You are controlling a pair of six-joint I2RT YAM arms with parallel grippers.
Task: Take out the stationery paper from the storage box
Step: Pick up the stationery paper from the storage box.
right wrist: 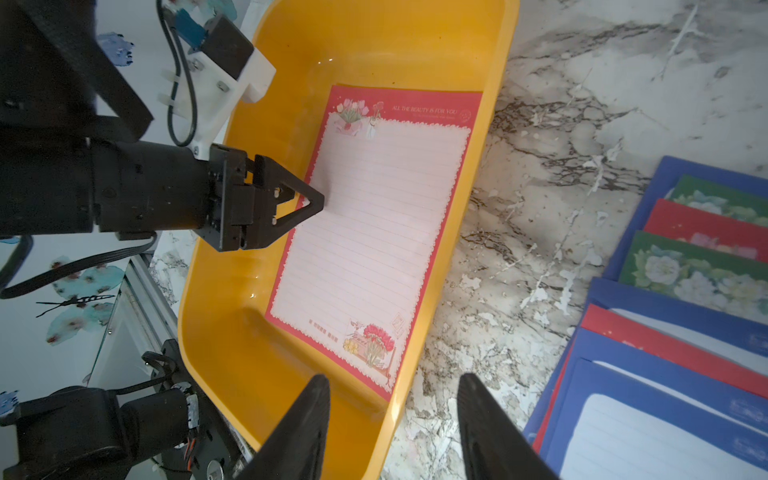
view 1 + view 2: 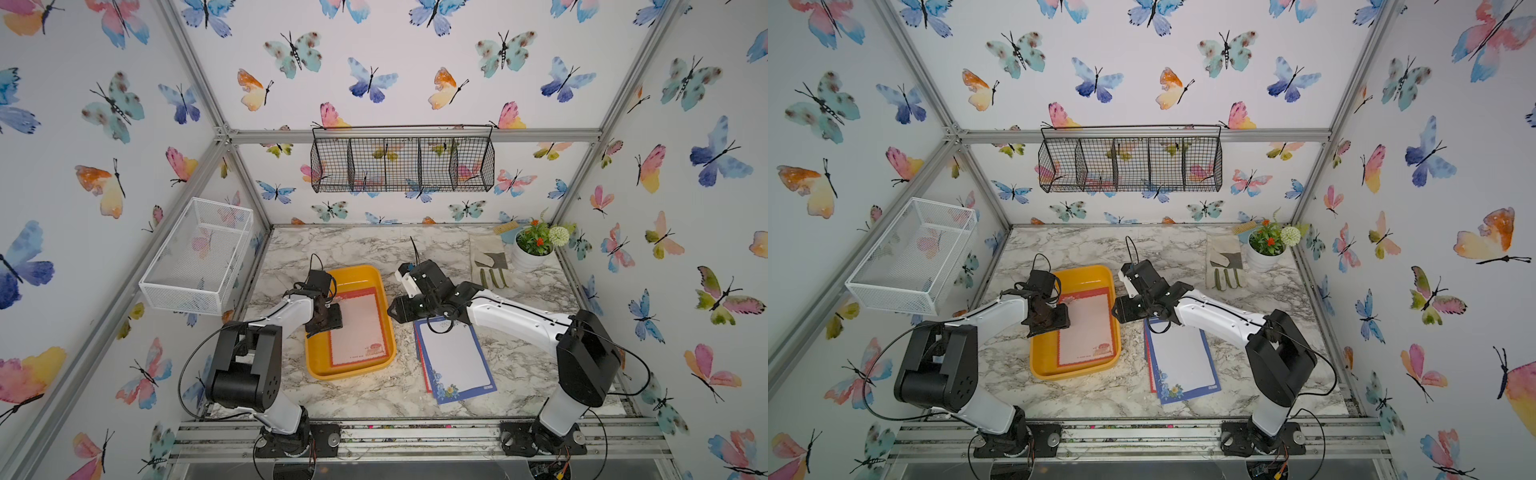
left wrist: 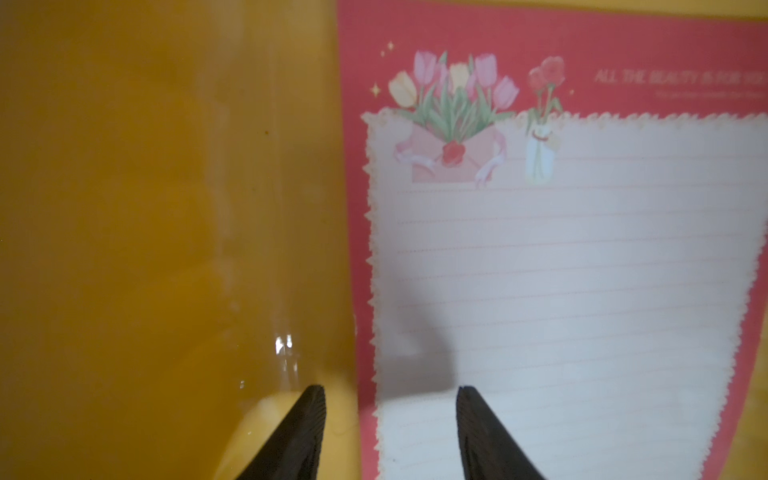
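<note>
The yellow-orange storage box (image 2: 353, 374) (image 2: 1075, 374) (image 1: 374, 41) lies left of the table's centre. One red-bordered sheet of stationery paper (image 2: 359, 328) (image 2: 1086, 328) (image 3: 561, 270) (image 1: 374, 232) lies flat inside it. My left gripper (image 2: 332, 322) (image 3: 390, 388) (image 1: 318, 201) points down into the box with its jaws apart. They straddle the sheet's left edge, one tip over the lined paper and one over the bare box floor (image 3: 124, 208). My right gripper (image 2: 392, 309) (image 1: 392, 378) hovers open and empty over the box's right rim.
A fanned pile of blue-, red- and green-bordered sheets (image 2: 455, 359) (image 1: 685, 332) lies on the marble to the right of the box, under the right arm. A glove (image 2: 490, 262) and a potted plant (image 2: 534, 247) stand at the back right. A white mesh basket (image 2: 199, 257) and a black wire basket (image 2: 401, 164) hang on the walls.
</note>
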